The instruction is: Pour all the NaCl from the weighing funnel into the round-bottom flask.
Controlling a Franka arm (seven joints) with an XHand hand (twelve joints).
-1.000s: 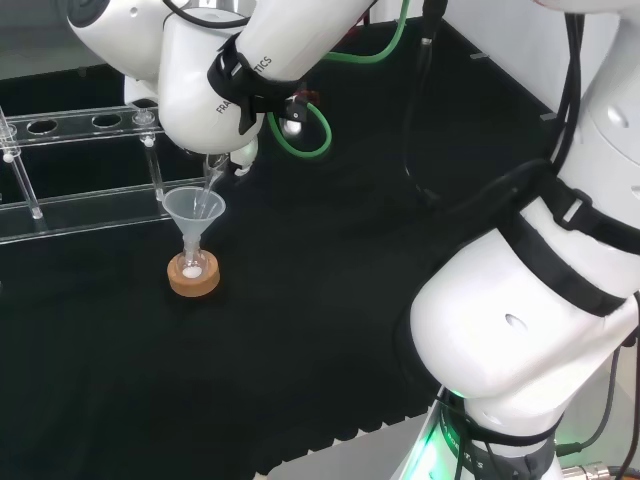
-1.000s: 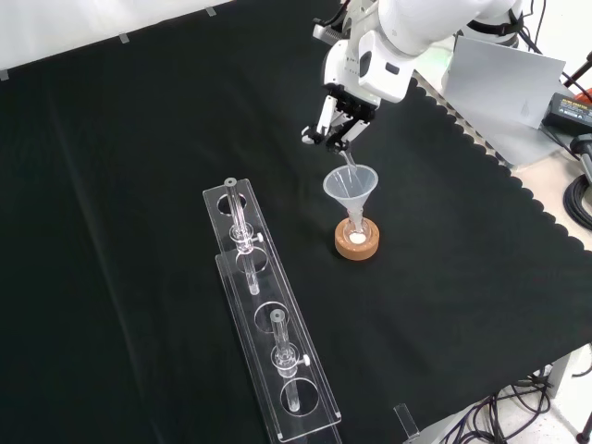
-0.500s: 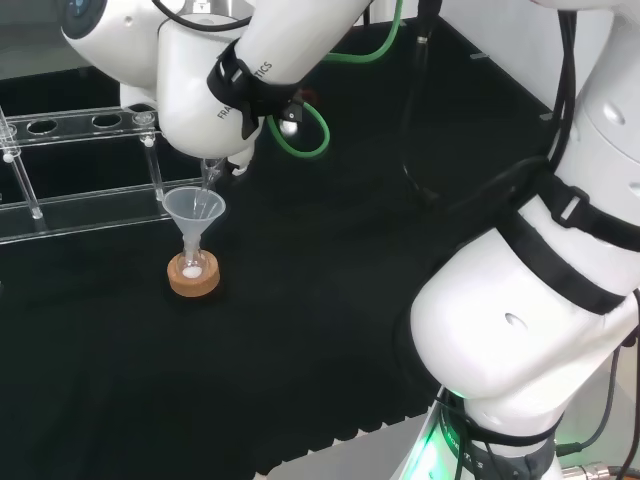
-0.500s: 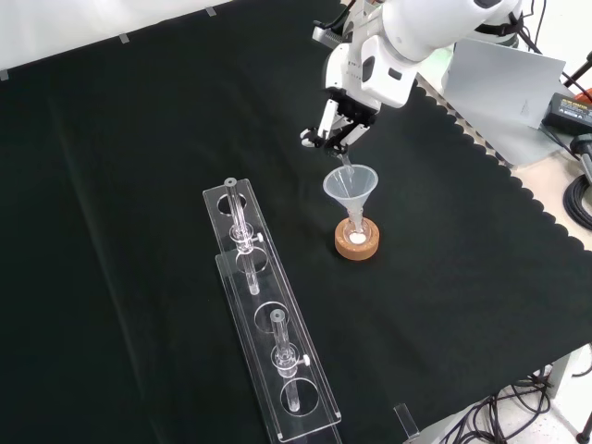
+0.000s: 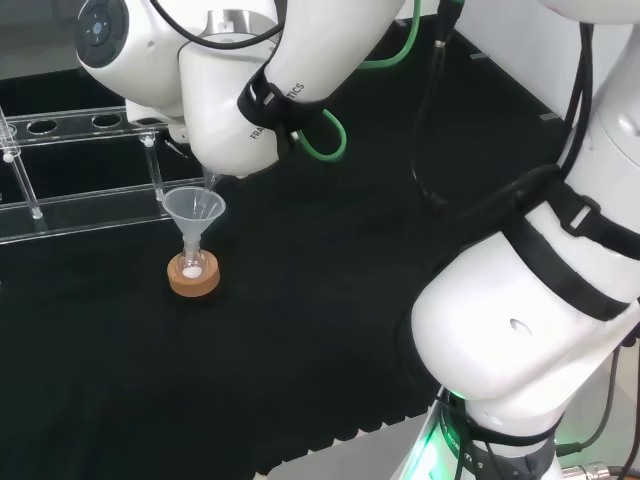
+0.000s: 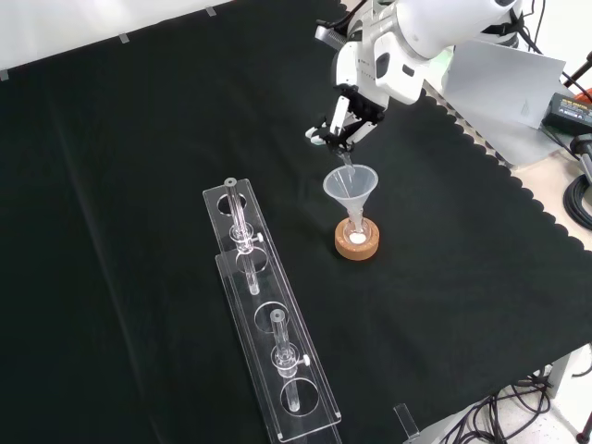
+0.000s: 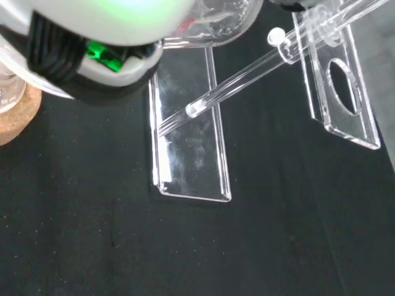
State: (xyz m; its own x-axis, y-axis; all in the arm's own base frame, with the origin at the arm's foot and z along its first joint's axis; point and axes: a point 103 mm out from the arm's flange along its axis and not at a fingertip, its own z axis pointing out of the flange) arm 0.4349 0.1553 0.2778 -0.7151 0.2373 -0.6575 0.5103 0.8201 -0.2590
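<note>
A small round-bottom flask [image 6: 357, 231] stands on a cork ring [image 6: 357, 247] with a clear conical funnel [image 6: 351, 184] in its neck. White powder lies in the flask's bottom [image 5: 189, 270]. In the front view the hand [image 6: 345, 118] hangs just above and behind the funnel, its dark fingers curled round the clear weighing funnel [image 6: 346, 161]. That piece is tipped steeply, with its spout down inside the conical funnel [image 5: 194, 207]. In the head view a white arm link covers the hand, and the weighing funnel's spout [image 5: 212, 181] shows below it.
A long clear rack [image 6: 265, 310] with upright glass tubes lies to the left of the flask in the front view and behind it in the head view [image 5: 80, 165]. The cloth's scalloped edge [image 6: 499, 162] runs close on the right, with a grey plate [image 6: 504, 88] beyond.
The arm's upper links have swung right in the head view. In the front view the hand has shifted slightly right. The weighing funnel stays tipped into the conical funnel.
</note>
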